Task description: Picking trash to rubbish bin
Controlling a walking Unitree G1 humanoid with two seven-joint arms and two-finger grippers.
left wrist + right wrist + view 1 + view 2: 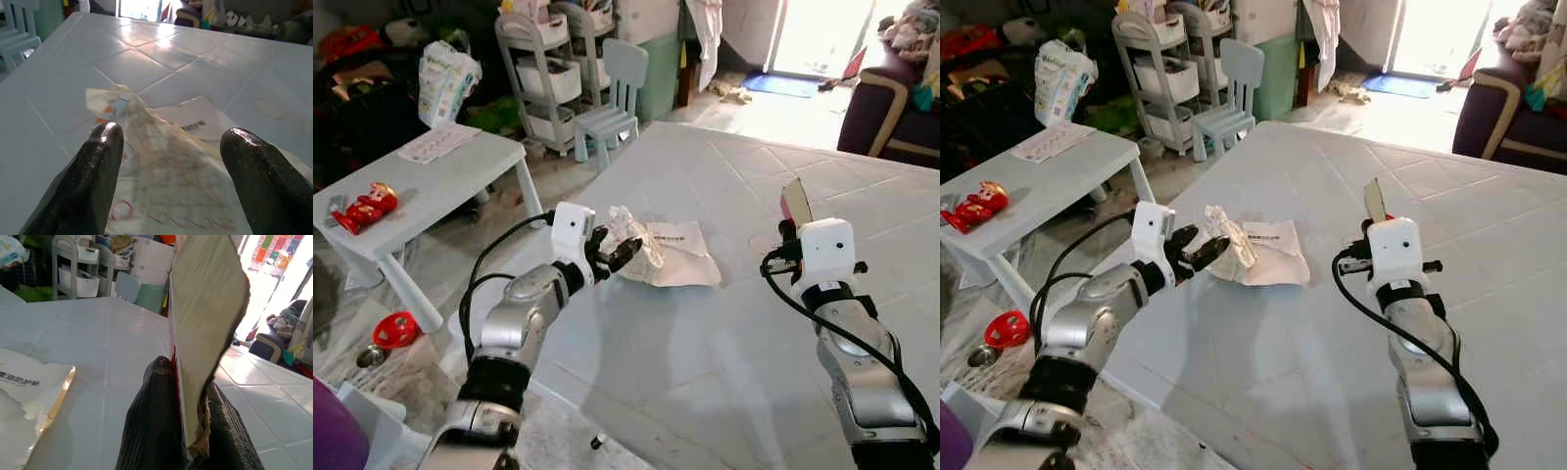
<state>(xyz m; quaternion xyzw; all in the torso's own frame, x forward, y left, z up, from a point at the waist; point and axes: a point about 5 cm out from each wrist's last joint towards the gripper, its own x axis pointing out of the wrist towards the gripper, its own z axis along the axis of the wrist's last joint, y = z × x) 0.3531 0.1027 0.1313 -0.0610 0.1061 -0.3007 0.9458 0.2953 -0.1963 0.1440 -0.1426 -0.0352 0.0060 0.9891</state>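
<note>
Two grippers are showing: the left gripper (pixel 625 247) and the right gripper (pixel 188 382). Two pieces of trash are lying in reach: one crumpled wrapper (pixel 628 235) and one flat packet (pixel 680 253); a third, one card scrap (pixel 796 201), is held upright in the right gripper. Two tables are standing here, one big table (pixel 724 333) and one small table (pixel 460 171). One chair (pixel 612 98) and two shelf carts (pixel 543 69) are standing behind.

Premises: a lived-in family home, main living area. Evidence: a child-sized pale blue-grey chair (pixel 615 93) beside a tiered trolley of storage bins (pixel 551 73); a small white side table (pixel 431 186) carrying a red toy figure (pixel 367 208) and a printed sheet (pixel 438 142); a dark sofa (pixel 891 98) heaped with soft items; a blue doormat (pixel 785 85) at a sunlit doorway; clutter on the tiled floor. A large white worktop (pixel 754 323) occupies the foreground.
</note>
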